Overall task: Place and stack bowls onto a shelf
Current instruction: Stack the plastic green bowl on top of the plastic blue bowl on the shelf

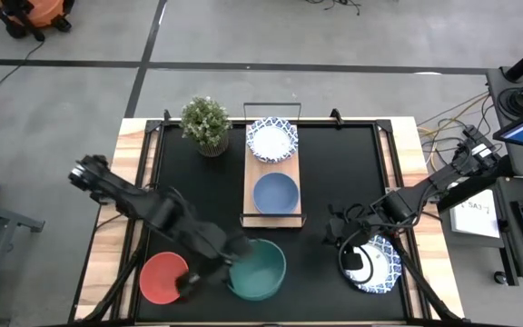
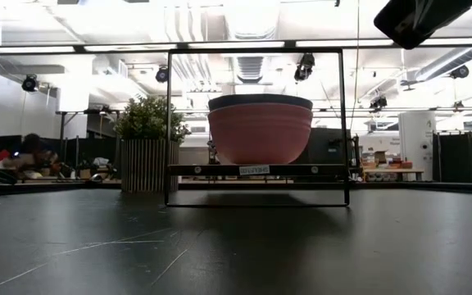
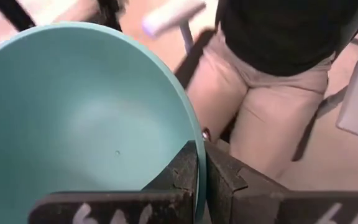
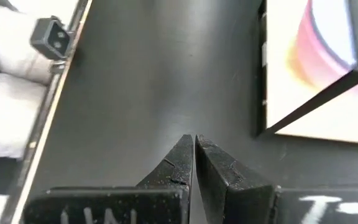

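Observation:
My left gripper (image 1: 232,261) (image 3: 201,148) is shut on the green bowl (image 1: 258,269) (image 3: 73,124) near the table's near edge. A red bowl (image 1: 163,277) sits on the mat to its left. The shelf (image 1: 248,195) (image 2: 256,170) carries a blue bowl (image 1: 275,193) stacked in a pink bowl (image 2: 260,133), and a white blue-patterned bowl (image 1: 272,140) at its far end. My right gripper (image 1: 336,233) (image 4: 194,142) is shut over bare mat right of the shelf. Another white patterned bowl (image 1: 379,265) lies partly under the right arm. My left gripper pinches the green bowl's rim (image 3: 195,127) on the bowl's left side. One finger (image 3: 178,171) is inside the bowl and the other (image 3: 229,177) outside. The fingers come slanting from the table's left. The bowl looks tilted; whether it is clear of the mat I cannot tell.
A potted plant (image 1: 205,123) (image 2: 146,139) stands at the far left of the shelf. A person in beige trousers (image 3: 260,106) sits beyond the table's near edge. The black mat (image 1: 334,173) is bare between the shelf and the right arm.

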`<state>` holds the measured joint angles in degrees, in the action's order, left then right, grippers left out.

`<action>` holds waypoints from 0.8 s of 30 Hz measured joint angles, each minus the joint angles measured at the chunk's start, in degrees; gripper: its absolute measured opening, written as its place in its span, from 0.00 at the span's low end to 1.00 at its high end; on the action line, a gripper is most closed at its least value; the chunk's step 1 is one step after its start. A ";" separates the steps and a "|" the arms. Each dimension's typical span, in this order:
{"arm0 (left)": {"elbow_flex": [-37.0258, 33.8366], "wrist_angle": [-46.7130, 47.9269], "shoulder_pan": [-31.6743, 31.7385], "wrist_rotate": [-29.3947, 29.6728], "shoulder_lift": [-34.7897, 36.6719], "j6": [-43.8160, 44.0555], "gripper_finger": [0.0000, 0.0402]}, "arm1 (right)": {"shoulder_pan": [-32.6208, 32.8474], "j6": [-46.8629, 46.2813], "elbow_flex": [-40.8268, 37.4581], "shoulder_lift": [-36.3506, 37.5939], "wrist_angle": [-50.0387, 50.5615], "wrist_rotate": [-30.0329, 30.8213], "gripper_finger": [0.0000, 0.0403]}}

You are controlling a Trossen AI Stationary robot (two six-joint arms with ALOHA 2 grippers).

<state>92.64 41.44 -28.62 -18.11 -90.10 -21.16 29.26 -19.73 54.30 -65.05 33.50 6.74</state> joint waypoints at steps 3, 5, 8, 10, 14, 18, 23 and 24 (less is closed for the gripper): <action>-0.02 0.58 1.21 0.01 4.07 -5.41 0.00 | 0.00 1.75 0.00 -0.01 -0.20 2.76 0.02; -0.11 1.54 2.68 0.92 6.18 -8.24 0.00 | -0.01 3.08 0.00 -0.01 -0.74 3.80 0.02; -0.30 3.03 6.02 5.04 9.10 -12.02 0.00 | -0.08 4.52 0.00 -0.01 -2.36 4.03 0.02; -0.43 2.94 8.93 7.93 10.44 -13.80 0.00 | -0.15 5.55 0.00 -0.01 -3.41 4.65 0.02; -0.53 2.62 17.17 9.01 10.47 -14.44 0.00 | -0.17 8.63 0.00 -0.01 -5.46 7.83 0.02; -0.70 2.74 24.97 7.83 8.00 -12.33 0.00 | -0.31 13.34 0.00 -0.01 -7.50 11.16 0.02; -1.29 3.36 29.47 0.55 3.10 -11.77 0.00 | -1.59 18.07 0.00 0.01 -10.15 11.96 0.02; -1.29 3.46 29.65 0.08 2.10 -11.77 0.00 | -1.90 18.93 0.00 0.01 -10.55 11.96 0.02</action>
<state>91.35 44.91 1.03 -18.03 -88.00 -32.93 27.36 -0.80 54.30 -65.04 22.95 18.70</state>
